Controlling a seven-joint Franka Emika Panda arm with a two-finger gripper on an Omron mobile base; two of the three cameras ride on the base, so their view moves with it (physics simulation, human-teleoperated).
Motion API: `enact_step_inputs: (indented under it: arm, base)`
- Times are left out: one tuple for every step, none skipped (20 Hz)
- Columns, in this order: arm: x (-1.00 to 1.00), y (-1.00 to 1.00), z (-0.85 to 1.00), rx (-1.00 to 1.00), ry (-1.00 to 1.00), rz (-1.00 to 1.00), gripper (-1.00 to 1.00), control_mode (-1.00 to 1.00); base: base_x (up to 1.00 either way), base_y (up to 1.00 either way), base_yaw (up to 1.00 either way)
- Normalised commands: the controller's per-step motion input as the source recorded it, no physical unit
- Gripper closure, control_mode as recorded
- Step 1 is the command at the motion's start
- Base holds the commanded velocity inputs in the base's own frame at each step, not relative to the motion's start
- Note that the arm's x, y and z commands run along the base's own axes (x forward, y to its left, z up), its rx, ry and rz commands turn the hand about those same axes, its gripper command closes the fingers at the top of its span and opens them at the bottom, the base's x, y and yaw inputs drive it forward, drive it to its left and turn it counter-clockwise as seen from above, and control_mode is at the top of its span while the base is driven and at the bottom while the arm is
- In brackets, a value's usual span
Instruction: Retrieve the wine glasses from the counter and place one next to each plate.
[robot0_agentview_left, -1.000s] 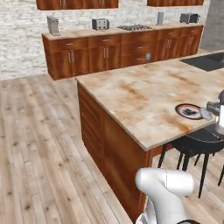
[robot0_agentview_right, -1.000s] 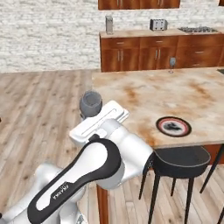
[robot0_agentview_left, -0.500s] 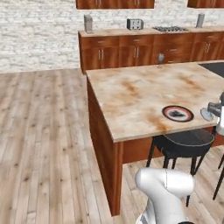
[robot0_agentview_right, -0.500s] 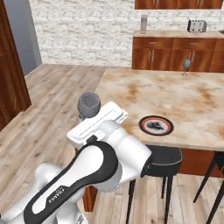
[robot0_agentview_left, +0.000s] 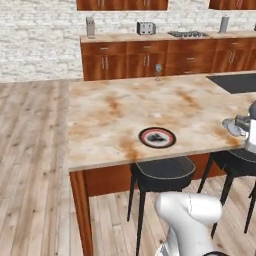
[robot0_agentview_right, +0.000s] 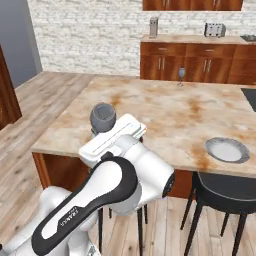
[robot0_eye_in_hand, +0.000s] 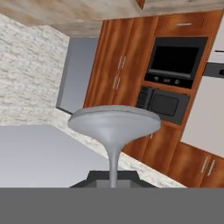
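My gripper is shut on the thin stem of a greyish wine glass, which flares wide just above the fingertips. In the right base view that glass sits atop the white hand over the near left part of the beige veined counter. In the left base view it pokes out at the right edge. A second wine glass stands upright at the counter's far edge. The red-and-black rimmed plate lies near the front edge. The pale grey plate lies near the front right.
Black round stools stand under the counter's near edge. A dark inset sits in the counter's far right. Wooden cabinets with a toaster line the back wall. Open wood floor lies to the left.
The whole scene has shifted as the base drove: the counter now lies squarely ahead, and the pale plate has come into the right base view. The arm keeps its pose with the glass held.
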Motion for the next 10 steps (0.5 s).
enact_step_inputs:
  arm:
    - [0.00, 0.00, 0.00, 0.00, 0.00, 0.00, 1.00, 1.00]
    - [0.00, 0.00, 0.00, 0.00, 0.00, 0.00, 1.00, 1.00]
    - [0.00, 0.00, 0.00, 0.00, 0.00, 0.00, 1.00, 1.00]
    - [0.00, 0.00, 0.00, 0.00, 0.00, 0.00, 1.00, 1.00]
    - [0.00, 0.00, 0.00, 0.00, 0.00, 0.00, 1.00, 1.00]
    - [0.00, 0.00, 0.00, 0.00, 0.00, 0.00, 1.00, 1.00]
    - [0.00, 0.00, 0.00, 0.00, 0.00, 0.00, 1.00, 1.00]
    - [0.00, 0.00, 0.00, 0.00, 0.00, 0.00, 1.00, 1.00]
    - [0.00, 0.00, 0.00, 0.00, 0.00, 0.00, 1.00, 1.00]
    - [0.00, 0.00, 0.00, 0.00, 0.00, 0.00, 1.00, 1.00]
  base:
    - [0.89, -1.00, 0.00]
    - [1.00, -0.42, 0.00]
    - [1.00, 0.00, 0.00]
    - [1.00, 0.00, 0.03]
    - [0.07, 0.02, 0.22]
    - [0.66, -0.20, 0.36]
    - [1.00, 0.00, 0.34]
    - [1.00, -0.17, 0.33]
    - [0.80, -0.31, 0.35]
    - [0.51, -0.55, 0.44]
